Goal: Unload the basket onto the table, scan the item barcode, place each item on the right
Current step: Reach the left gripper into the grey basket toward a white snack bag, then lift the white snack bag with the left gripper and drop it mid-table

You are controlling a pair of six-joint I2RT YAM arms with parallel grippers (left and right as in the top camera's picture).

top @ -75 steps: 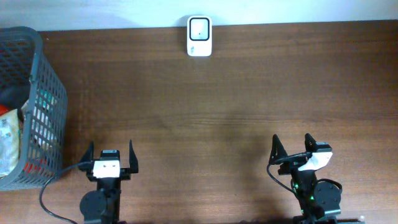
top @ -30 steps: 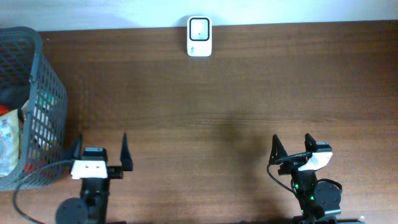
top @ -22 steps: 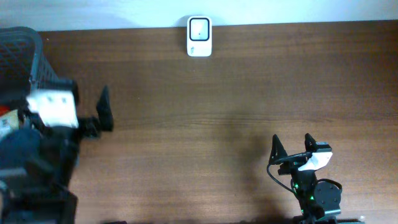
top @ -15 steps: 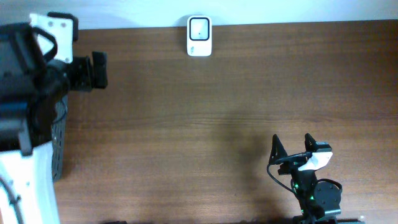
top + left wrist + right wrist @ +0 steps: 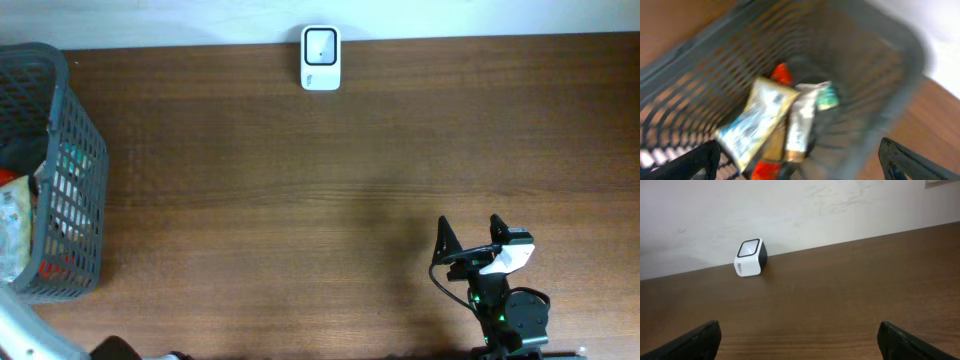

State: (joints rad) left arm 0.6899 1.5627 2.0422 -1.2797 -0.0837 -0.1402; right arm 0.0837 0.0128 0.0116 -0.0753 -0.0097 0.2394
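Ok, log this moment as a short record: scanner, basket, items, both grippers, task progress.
scanner: white scanner at the far edge of the table, by the wall
basket: grey mesh basket at the table's left end
items: several packets in the basket, blurred
left gripper: left gripper open, empty, above the basket
right gripper: right gripper open, empty, near right of the table, facing the scanner
progress: no item picked yet

I am looking over a dark brown wooden table [image 5: 350, 170] that is showing fine grain under a smooth, faintly shiny finish. The grey plastic mesh basket [image 5: 70, 150] is looking matt. Inside it, shiny crinkled snack packets [image 5: 757, 121] are catching light. The small white scanner box [image 5: 750, 257] is showing smooth plastic with a glossy dark face.
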